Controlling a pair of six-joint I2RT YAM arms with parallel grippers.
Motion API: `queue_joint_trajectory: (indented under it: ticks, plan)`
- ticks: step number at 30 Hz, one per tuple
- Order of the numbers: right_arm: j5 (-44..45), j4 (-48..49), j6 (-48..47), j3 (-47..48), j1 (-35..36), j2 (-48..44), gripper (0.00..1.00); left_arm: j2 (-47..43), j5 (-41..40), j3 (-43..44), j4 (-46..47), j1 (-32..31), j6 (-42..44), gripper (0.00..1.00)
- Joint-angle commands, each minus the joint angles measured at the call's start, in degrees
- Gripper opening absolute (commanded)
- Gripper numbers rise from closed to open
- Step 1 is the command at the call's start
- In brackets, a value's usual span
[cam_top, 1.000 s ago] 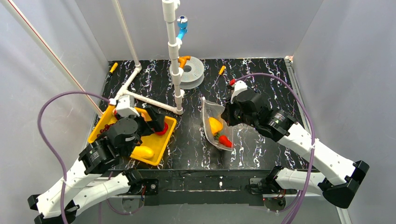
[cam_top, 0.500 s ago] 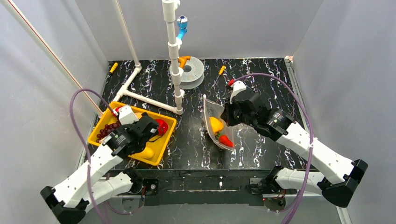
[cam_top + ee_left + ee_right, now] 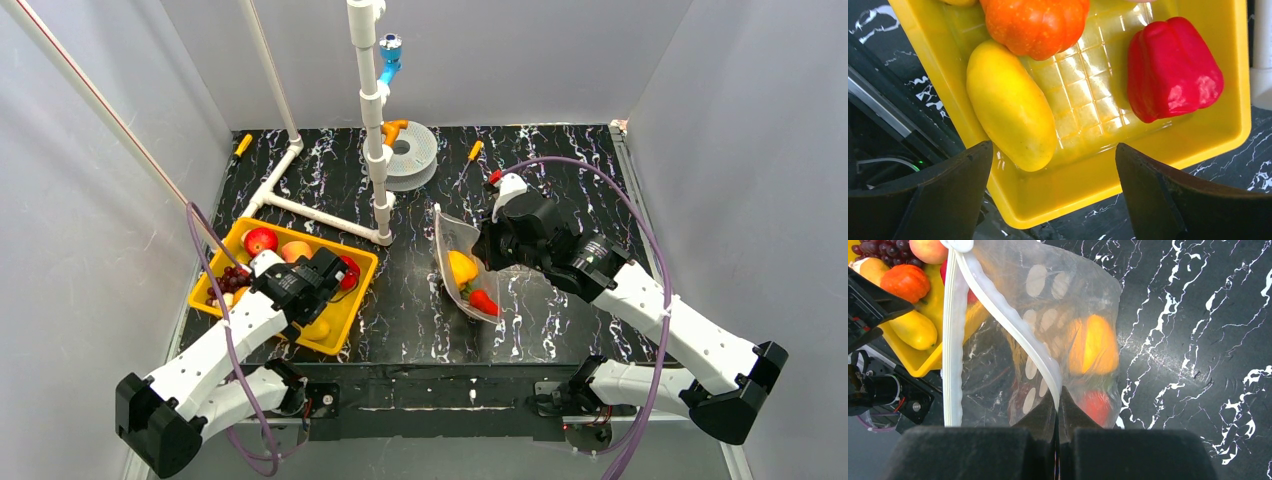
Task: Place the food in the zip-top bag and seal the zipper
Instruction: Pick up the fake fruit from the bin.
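The clear dotted zip-top bag (image 3: 462, 262) stands open at mid-table with an orange-yellow fruit (image 3: 1093, 345) and a red one (image 3: 1096, 406) inside. My right gripper (image 3: 1058, 392) is shut on the whitish zipper strip (image 3: 1013, 325) of its near side and holds the mouth up. The yellow tray (image 3: 352, 295) at the left holds a red apple (image 3: 260, 240), a peach (image 3: 296, 250), purple grapes (image 3: 228, 278), an orange pumpkin (image 3: 1035, 22), a yellow mango (image 3: 1010, 105) and a red pepper (image 3: 1170, 67). My left gripper (image 3: 1053, 150) is open and empty, above the tray's near corner.
A white pipe frame (image 3: 372, 120) stands at the back middle, with a grey spool (image 3: 410, 152) behind it. Two small yellow-handled tools (image 3: 470, 155) lie at the back. Grey walls close in on both sides.
My left arm has lowered toward the tray's near corner, uncovering the apple and peach in the tray. My right gripper and the bag have stayed put.
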Motion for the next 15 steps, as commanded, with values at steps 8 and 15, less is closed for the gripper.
queue_joint_trajectory:
  ticks: [8,15]
  plan:
    - [0.53,1.68,0.35,0.01,0.26,-1.40,0.01,0.01,0.28,-5.86,0.33,2.44,-10.46,0.69]
    - [0.53,1.93,0.25,0.00,0.25,-1.28,0.01,0.48,0.63,-8.76,0.43,3.18,-12.99,0.71]
